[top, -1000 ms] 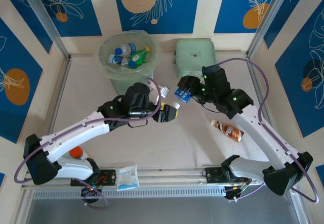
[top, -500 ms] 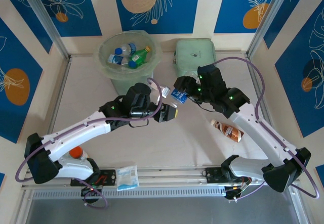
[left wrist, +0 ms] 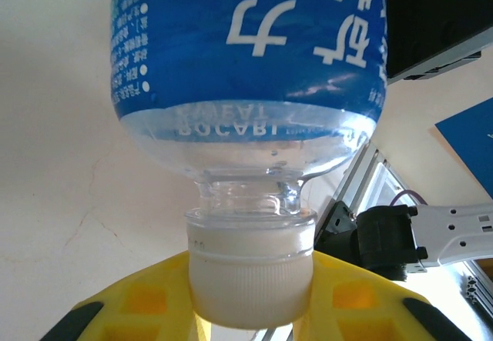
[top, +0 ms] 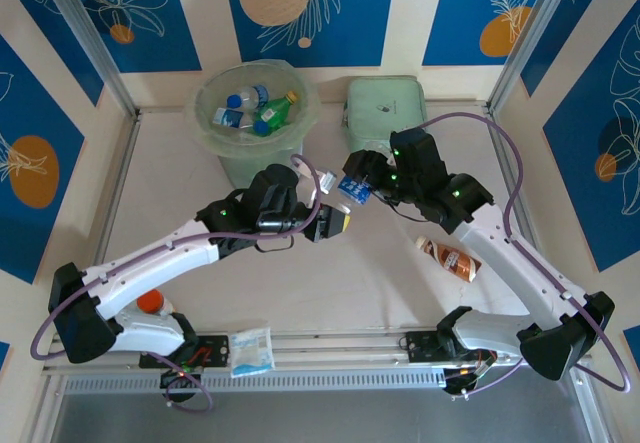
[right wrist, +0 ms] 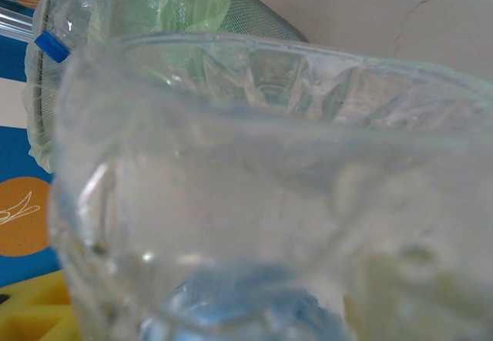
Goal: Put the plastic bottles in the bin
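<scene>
Sharing one clear blue-labelled plastic bottle point(left wrist: 246, 48): left hand point(left wrist: 250, 302) pinches its white cap point(left wrist: 250, 275), right hand point(top: 372, 185) grips its base

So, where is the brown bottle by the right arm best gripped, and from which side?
Probably across its labelled middle, from above: the brown bottle lies flat on the table, slanted, so the jaws should turn to span its width.

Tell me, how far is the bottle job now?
Done: several bottles lie in the bin. In hand: the blue-labelled bottle, left gripper shut on its cap, right gripper holding its base. Left: that one, the brown-labelled bottle and an orange-capped one near the left base.
</scene>
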Tool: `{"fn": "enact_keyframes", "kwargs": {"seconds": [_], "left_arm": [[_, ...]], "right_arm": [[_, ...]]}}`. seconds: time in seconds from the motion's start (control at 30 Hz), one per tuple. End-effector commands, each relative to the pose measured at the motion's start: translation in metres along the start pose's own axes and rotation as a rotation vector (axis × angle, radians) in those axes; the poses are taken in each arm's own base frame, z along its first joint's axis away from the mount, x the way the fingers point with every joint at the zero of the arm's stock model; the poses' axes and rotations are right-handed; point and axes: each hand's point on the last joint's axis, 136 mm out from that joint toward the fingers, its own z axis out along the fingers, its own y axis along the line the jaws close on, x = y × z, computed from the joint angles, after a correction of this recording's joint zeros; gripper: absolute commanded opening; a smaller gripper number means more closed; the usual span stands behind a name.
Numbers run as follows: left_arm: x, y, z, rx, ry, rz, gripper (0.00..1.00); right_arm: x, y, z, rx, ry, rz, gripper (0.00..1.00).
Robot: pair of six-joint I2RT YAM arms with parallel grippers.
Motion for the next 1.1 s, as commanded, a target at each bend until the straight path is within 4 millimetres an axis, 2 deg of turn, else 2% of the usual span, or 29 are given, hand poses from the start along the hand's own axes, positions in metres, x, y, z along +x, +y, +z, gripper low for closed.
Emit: {"fn": "enact_keyframes", "kwargs": {"seconds": [0.0,0.03,0.13,0.17,0.27,0.33,0.6,0.73,0.77,0.9,1.07], "left_arm": [[-0.008,-0.006,-0.005,-0.004,-0.030,0.043,0.13],[-0.008,-0.008,-0.006,0.002,-0.031,0.047,0.17],[-0.008,-0.010,-0.006,0.018,-0.032,0.050,0.43],[-0.008,-0.010,-0.007,0.018,-0.037,0.051,0.48],[-0.009,-0.010,-0.008,0.013,-0.044,0.053,0.51],[-0.009,-0.010,-0.007,0.016,-0.041,0.055,0.49],[-0.012,-0.009,-0.006,0.004,-0.048,0.062,0.26],[-0.016,-0.007,-0.011,-0.018,-0.065,0.073,0.21],[-0.017,-0.008,-0.013,-0.022,-0.070,0.082,0.19],[-0.022,-0.001,-0.023,-0.089,-0.073,0.123,0.15],[-0.027,0.006,-0.039,-0.168,-0.077,0.167,0.11]], "right_arm": [[-0.004,0.011,-0.005,-0.026,-0.017,0.012,0.67],[-0.004,0.012,-0.005,-0.030,-0.013,0.014,0.66],[-0.002,0.015,-0.003,-0.047,0.000,0.021,0.66],[-0.001,0.016,-0.002,-0.051,0.005,0.023,0.66],[0.000,0.019,-0.001,-0.062,0.017,0.031,0.66],[0.001,0.020,-0.001,-0.068,0.021,0.033,0.66],[0.011,0.025,0.007,-0.077,0.060,0.035,0.65],[0.011,0.025,0.007,-0.072,0.055,0.031,0.66],[0.009,0.024,0.006,-0.064,0.047,0.026,0.68],[-0.004,0.018,-0.006,-0.031,0.002,0.014,0.89],[-0.031,0.001,-0.030,0.009,-0.077,0.023,0.99]]}}
